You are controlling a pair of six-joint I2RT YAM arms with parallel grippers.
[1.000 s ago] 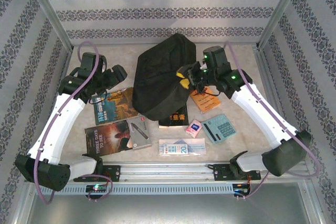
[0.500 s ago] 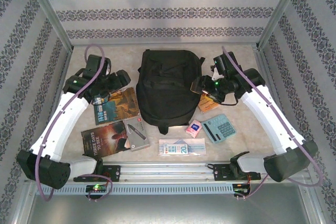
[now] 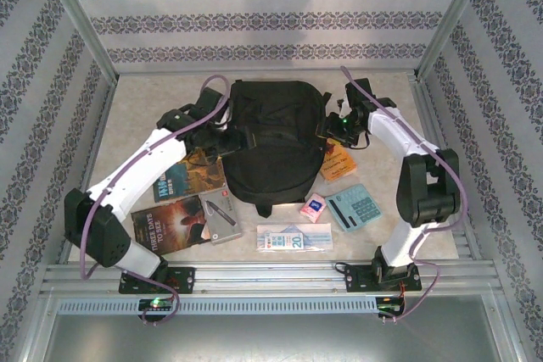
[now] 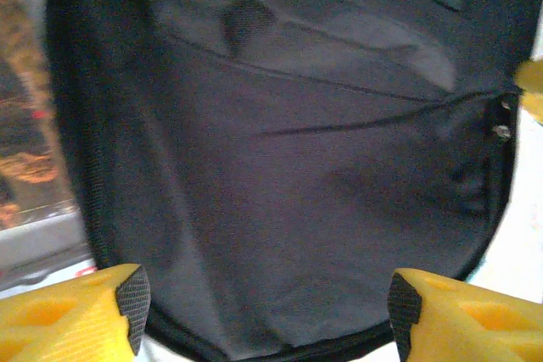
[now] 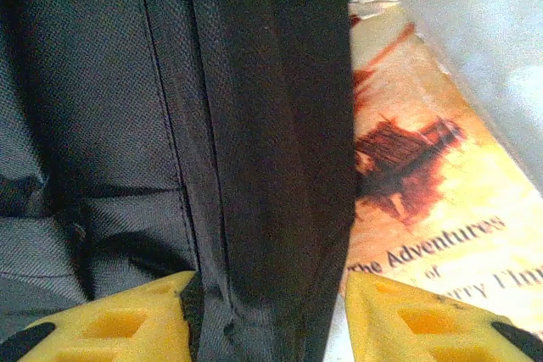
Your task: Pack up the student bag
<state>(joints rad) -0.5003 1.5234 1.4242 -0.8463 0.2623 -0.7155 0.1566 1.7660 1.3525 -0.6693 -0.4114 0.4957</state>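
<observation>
lying flat in the middle of the tabletop (image 3: 140,103), the student bag (image 3: 270,146) has an arm at each flank. the left gripper (image 4: 267,304) hovers over its left side with jaws spread wide and empty. the right gripper (image 5: 271,294) straddles the bag's right edge; whether those jaws pinch the fabric i cannot tell. the risk, as i judge it: the soft cloth may slip or bunch if lifted from one side, and the orange paperback (image 5: 424,201), just beside that edge, could be dragged or snagged along.
</observation>
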